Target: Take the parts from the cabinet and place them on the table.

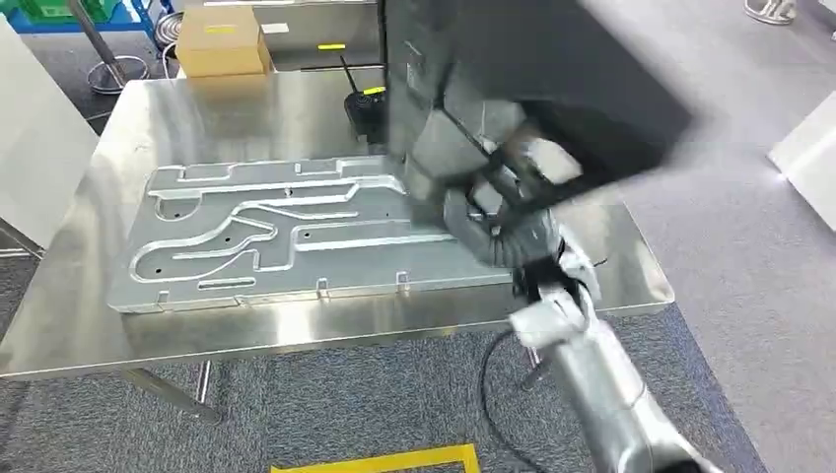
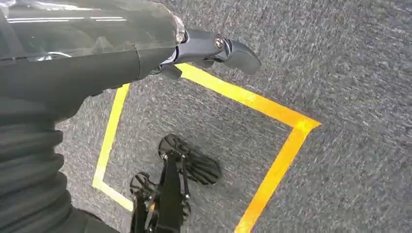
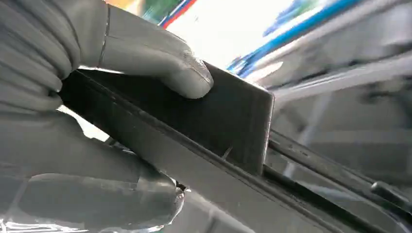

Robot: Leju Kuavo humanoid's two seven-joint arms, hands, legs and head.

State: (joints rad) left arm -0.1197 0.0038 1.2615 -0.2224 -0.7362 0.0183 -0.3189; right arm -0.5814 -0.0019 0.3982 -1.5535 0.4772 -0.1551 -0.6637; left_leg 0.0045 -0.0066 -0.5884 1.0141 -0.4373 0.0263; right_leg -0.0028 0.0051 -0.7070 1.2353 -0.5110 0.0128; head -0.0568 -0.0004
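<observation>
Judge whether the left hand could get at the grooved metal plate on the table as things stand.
Probably not right away. The left hand hangs low over the carpet and yellow floor tape, holding nothing, while the plate lies up on the table. Nothing blocks it; the arm would need raising first.

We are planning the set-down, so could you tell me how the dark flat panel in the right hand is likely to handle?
The dark flat panel looks stiff: its edge runs straight beyond the right hand. Held near one edge, it may tilt. Its plain face could slip under the thumb.
</observation>
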